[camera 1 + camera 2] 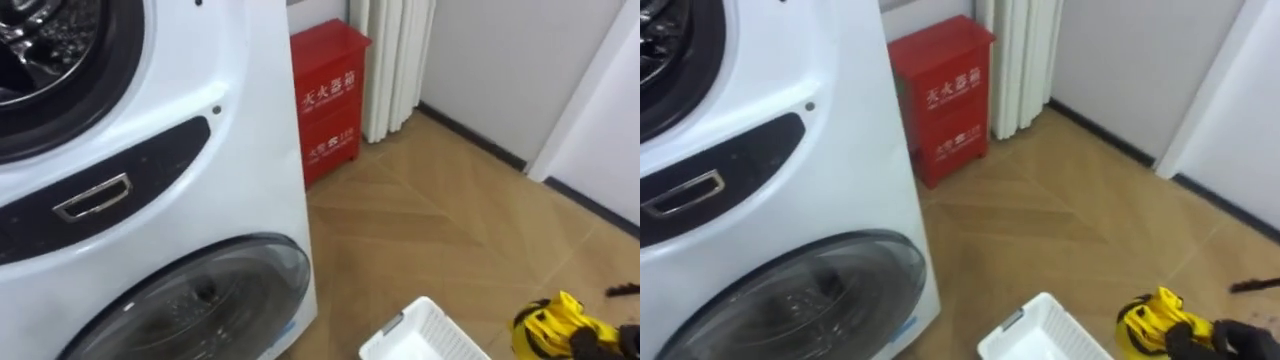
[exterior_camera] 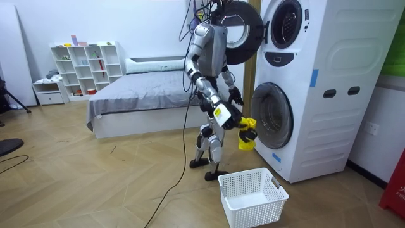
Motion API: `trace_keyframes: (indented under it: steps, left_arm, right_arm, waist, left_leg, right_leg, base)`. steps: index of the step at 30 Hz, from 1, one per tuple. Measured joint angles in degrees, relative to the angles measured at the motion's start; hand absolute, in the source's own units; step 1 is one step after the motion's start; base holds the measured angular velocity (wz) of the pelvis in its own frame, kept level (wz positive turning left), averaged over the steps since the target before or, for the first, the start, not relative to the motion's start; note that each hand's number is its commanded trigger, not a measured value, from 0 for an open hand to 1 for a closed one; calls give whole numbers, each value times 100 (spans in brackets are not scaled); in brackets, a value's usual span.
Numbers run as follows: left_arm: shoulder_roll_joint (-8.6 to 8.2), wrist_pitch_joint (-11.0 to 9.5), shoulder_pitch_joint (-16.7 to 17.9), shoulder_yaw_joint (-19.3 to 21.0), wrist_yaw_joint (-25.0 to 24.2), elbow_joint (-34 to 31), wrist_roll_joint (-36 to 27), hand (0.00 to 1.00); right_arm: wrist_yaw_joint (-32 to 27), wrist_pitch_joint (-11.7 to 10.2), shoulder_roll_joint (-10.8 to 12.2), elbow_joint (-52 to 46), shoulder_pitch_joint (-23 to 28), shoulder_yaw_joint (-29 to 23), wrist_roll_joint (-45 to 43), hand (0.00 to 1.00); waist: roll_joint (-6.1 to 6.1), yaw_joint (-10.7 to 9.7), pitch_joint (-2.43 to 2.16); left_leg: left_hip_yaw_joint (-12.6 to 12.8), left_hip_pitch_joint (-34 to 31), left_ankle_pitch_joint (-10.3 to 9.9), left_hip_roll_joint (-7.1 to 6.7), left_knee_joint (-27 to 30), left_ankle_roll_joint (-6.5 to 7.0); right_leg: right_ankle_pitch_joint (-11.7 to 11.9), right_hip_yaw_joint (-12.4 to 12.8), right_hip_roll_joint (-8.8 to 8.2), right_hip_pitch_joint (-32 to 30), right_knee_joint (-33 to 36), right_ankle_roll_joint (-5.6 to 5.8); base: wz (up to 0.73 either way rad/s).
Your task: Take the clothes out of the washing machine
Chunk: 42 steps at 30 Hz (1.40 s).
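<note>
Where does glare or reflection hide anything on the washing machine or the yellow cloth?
Left eye view: pale reflections streak the lower door's glass, dimming what lies behind; the upper drum glints. Room view: even light, the yellow cloth in the right hand plainly lit, no glare.

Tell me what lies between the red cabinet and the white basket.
Bare wooden floor, seen in the left eye view, stretches from the red cabinet to the white basket.

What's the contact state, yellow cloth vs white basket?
Apart. Room view: the yellow cloth hangs in the right hand, well above the white basket, with a clear gap between them.
</note>
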Motion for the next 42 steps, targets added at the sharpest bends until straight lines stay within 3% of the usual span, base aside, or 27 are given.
trace_keyframes:
  steps: [5, 9, 14, 17, 19, 28, 31, 42]
  left_arm:
    - [-38, -3, -121, -124, -13, -43, -7, 0]
    - [-192, -141, -215, -152, -5, 8, -184, 0]
    - [-248, -208, -257, -378, -3, 12, -433, 0]
    - [-309, -209, -277, -528, -2, 11, -448, 0]
    - [-312, -207, -335, -639, 1, 11, -449, 0]
    - [-326, -205, -343, -721, 49, 52, -459, 0]
    - [-326, -205, -349, -721, 53, 53, -458, 0]
    - [-326, -206, -431, -747, 45, 8, -597, 0]
  right_arm:
    - [-250, -40, 13, 515, -503, 238, -33, 100]
    - [-440, -299, 49, 841, -739, 384, 3, 100]
    - [-671, -449, 81, 1248, -885, 392, 36, 100]
    - [-817, -450, 82, 1496, -1026, 453, 41, 100]
    - [-880, -452, 79, 1590, -1074, 533, 64, 1]
    - [-1232, -490, 76, 1812, -1625, 657, 93, 0]
    - [-1402, -646, 76, 1815, -1713, 644, 142, 0]
    - [-1467, -706, 76, 1969, -1750, 629, 373, 0]
  waist:
    - [143, 5, 8]
    - [208, 11, 51]
    - [302, 47, 41]
    - [385, 48, 26]
    - [394, 51, 30]
    - [417, 84, 39]
    - [420, 86, 39]
    - [402, 163, 50]
  left_leg:
    - [-167, -235, -2, -29, 32, 7]
    - [-370, -390, 15, -83, 22, 38]
    - [-437, -637, 55, -159, 21, 103]
    - [-497, -795, 86, -201, 28, 149]
    - [-538, -876, 122, -246, 27, 198]
    - [-690, -989, 147, -294, 30, 217]
    - [-712, -1005, 149, -286, 30, 214]
    - [-844, -1090, 149, -288, 23, 213]
  right_leg:
    - [-3, -58, -30, -249, 133, 13]
    - [-19, -66, -51, -426, 220, 31]
    - [-41, -117, -119, -701, 321, 58]
    - [-42, -300, -223, -885, 426, 58]
    - [-74, -364, -286, -1006, 524, 63]
    - [-188, -391, -320, -1114, 629, 124]
    - [-179, -509, -361, -1116, 613, 73]
    - [-250, -638, -404, -1213, 711, 18]
  base:
    - [11]
    - [7]
    - [10]
    - [17]
    - [24]
    - [10]
    - [5]
    - [6]
